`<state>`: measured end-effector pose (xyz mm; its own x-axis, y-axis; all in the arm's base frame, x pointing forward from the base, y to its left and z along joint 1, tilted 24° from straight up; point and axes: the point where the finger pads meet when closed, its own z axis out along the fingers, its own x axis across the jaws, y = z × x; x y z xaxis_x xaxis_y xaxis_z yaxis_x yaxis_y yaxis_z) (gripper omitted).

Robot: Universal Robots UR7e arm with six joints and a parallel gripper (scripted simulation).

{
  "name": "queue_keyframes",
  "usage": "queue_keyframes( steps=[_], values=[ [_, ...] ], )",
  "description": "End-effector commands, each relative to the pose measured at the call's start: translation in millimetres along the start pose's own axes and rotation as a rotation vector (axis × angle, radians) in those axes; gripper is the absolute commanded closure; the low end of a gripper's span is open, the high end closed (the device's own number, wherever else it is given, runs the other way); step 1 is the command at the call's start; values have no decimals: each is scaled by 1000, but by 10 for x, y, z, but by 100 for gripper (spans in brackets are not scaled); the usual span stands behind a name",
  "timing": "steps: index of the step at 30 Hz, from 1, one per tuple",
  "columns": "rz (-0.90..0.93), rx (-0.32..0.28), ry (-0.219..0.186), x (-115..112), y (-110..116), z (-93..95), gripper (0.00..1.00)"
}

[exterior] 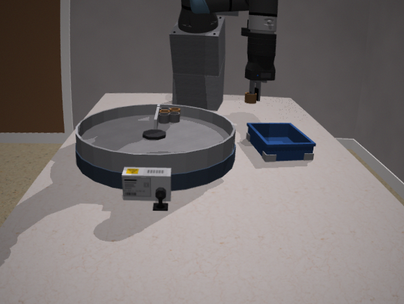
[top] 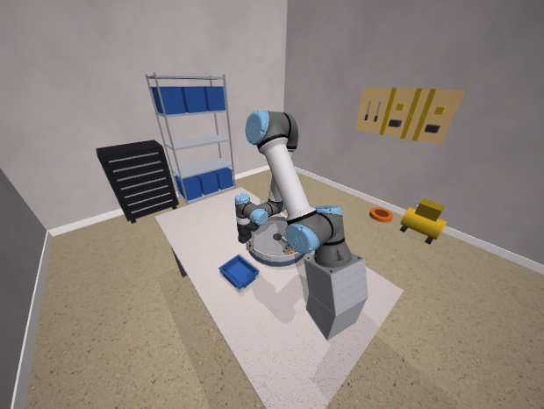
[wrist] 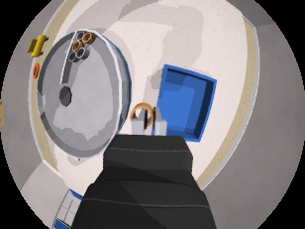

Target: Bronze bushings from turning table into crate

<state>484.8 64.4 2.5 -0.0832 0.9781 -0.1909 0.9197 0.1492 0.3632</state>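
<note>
My gripper (exterior: 255, 92) (wrist: 151, 118) is shut on the wall of a bronze bushing (exterior: 250, 98) (wrist: 136, 108). It holds it in the air between the turning table (top: 276, 258) (exterior: 195, 160) (wrist: 94, 108) and the blue crate (top: 229, 278) (exterior: 287, 152) (wrist: 213, 93), close beside the crate in the wrist view. No bushing shows in the visible part of the crate. On the turning table, two bronze bushings (exterior: 175, 109) (wrist: 77, 46) stand clustered with three steel bushings (exterior: 163, 118) (wrist: 80, 53) beside the fixed bar.
The thin bar (exterior: 156, 118) (wrist: 65, 73) runs from the dark hub (exterior: 154, 134) (wrist: 65, 96) to the turning table's raised rim. A labelled grey box (exterior: 137, 188) and a small black stand (exterior: 160, 206) are at its front. The arm's pedestal (top: 336, 294) (exterior: 195, 55) stands behind it.
</note>
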Motion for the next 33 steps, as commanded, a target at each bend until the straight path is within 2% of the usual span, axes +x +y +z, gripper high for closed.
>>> queue_keyframes(
  steps=[1,10,15,27,32,33],
  values=[
    [0,2,-2,167,165,5,100],
    [0,2,-2,167,165,5,100],
    [-1,1,-1,538,500,1,100],
    [-1,1,-1,538,500,1,100],
    [1,2,-2,546,511,270,100],
    [1,2,-2,546,511,270,100]
  ],
)
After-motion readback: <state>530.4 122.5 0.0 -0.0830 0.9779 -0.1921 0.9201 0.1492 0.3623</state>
